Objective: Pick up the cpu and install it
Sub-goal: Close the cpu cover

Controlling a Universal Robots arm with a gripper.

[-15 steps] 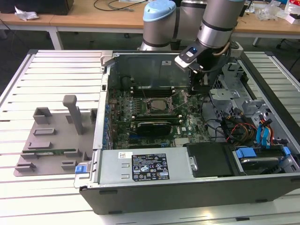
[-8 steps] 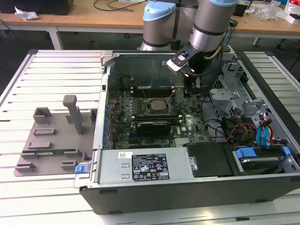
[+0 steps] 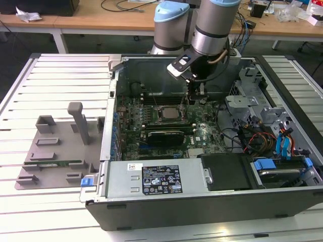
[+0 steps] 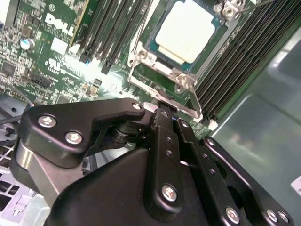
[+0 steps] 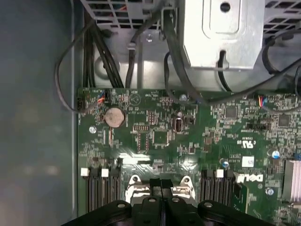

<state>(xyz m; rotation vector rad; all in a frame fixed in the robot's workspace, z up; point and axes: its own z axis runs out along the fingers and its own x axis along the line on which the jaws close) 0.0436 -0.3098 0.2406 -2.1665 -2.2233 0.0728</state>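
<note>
The cpu (image 4: 186,30) is a silvery-white square plate lying flat in the motherboard socket, ringed by the socket's metal frame (image 4: 141,56). In the exterior view the cpu (image 3: 169,112) sits in the middle of the open computer case (image 3: 202,206). My gripper (image 3: 194,98) hangs just to the exterior view's right of the socket, low over the board. In both wrist views the black fingers (image 4: 162,115) are pressed together with nothing between them. The gripper (image 5: 160,184) has its tips at the socket's edge, next to the thin metal lever (image 4: 194,101).
Black memory slots (image 4: 110,28) flank the socket on both sides. A drive cage (image 3: 252,98) and loose cables (image 3: 262,138) fill the case's right part in the exterior view. The power supply (image 3: 151,179) lies along the front. A grey fixture tray (image 3: 55,146) stands left of the case.
</note>
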